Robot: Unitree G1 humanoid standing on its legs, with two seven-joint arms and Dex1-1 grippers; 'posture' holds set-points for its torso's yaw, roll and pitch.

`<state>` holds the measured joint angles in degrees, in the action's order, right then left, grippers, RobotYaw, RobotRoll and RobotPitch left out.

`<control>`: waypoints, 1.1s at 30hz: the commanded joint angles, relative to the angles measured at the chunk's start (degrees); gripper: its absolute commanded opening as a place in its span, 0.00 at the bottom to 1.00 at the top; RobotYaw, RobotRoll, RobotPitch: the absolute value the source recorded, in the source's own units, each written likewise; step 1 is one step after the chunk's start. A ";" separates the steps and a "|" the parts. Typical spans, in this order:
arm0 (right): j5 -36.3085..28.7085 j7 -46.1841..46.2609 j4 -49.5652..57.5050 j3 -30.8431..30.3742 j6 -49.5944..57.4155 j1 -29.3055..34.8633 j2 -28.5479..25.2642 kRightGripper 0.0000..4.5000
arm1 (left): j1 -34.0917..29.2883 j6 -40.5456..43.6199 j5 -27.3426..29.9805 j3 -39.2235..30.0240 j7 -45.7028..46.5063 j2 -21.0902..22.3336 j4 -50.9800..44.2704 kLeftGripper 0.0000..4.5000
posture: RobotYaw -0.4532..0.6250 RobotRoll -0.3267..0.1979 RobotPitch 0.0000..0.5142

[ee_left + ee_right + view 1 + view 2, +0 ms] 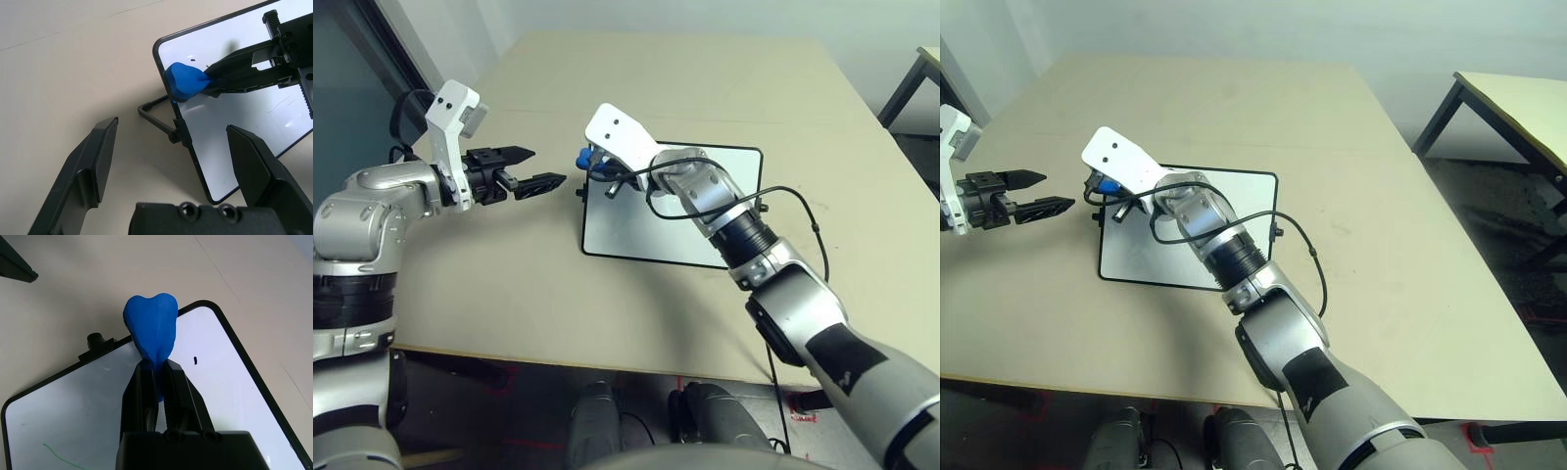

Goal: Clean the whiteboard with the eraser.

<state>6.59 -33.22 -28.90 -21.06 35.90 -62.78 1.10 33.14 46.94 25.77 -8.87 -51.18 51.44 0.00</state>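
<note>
Over the far-left corner of the whiteboard (675, 211), the right hand (155, 363) has its two black fingers pinched tight on the eraser (150, 328), and the squeeze is hard enough that the blue block bulges out past the fingertips in a folded, heart-like lump. That eraser sits right at the board's rounded corner, beside the small black tab (96, 340) on its short side; whether it actually presses the white surface cannot be told. The board itself lies flat on the beige counter (489, 284), black frame all round, and marks are on it: a tiny dark speck (195, 361) just beside the eraser, and a thin green line (61, 456) well away from it toward the board's near portion. Off to the robot's left, clear of the board's edge, the left hand (536, 168) hangs above the counter with its fingers spread wide, pointing toward the eraser and gripping nothing. A black cable (798, 206) loops off the right forearm across the board's right side.
</note>
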 commanded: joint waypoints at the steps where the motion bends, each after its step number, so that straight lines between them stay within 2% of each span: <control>1: 0.47 0.88 -3.06 0.81 -0.86 -1.22 -0.28 0.03 | 0.22 0.24 0.27 0.05 0.13 -0.14 -0.02 1.00 | 0.44 0.62 0.08; 6: -0.68 3.45 -9.28 4.36 -5.69 -6.75 1.09 0.03 | 0.13 0.38 0.36 -0.08 0.23 -0.15 -0.24 1.00 | 0.44 0.62 0.08; 10: -0.68 4.26 -12.64 5.83 -8.08 -8.66 1.67 0.03 | -0.19 0.48 0.53 -0.42 0.41 -0.07 -0.58 1.00 | 0.44 0.62 0.08; 13: -0.27 3.17 -10.85 4.87 -6.94 -6.51 1.61 0.03 | -0.57 0.67 0.76 -0.74 0.58 0.05 -0.93 1.00 | 0.45 0.62 0.08; 20: 0.61 -0.35 0.91 -0.37 0.17 2.13 1.95 0.03 | -0.54 0.59 1.15 -0.48 0.75 0.16 -0.76 1.00 | 0.44 0.62 0.09; 23: 0.72 -0.41 1.78 -0.72 0.94 2.99 1.65 0.03 | -0.37 0.56 1.21 -0.36 0.77 0.18 -0.65 1.00 | 0.44 0.62 0.09; 33: -1.42 6.01 -14.78 8.01 -10.20 -10.26 2.09 0.03 | -0.63 0.45 1.35 -0.35 0.92 0.08 -0.78 1.00 | 0.44 0.62 0.08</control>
<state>5.78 -27.92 -41.46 -13.94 27.34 -71.55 2.53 32.99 47.00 26.98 -9.12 -50.26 51.40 -0.17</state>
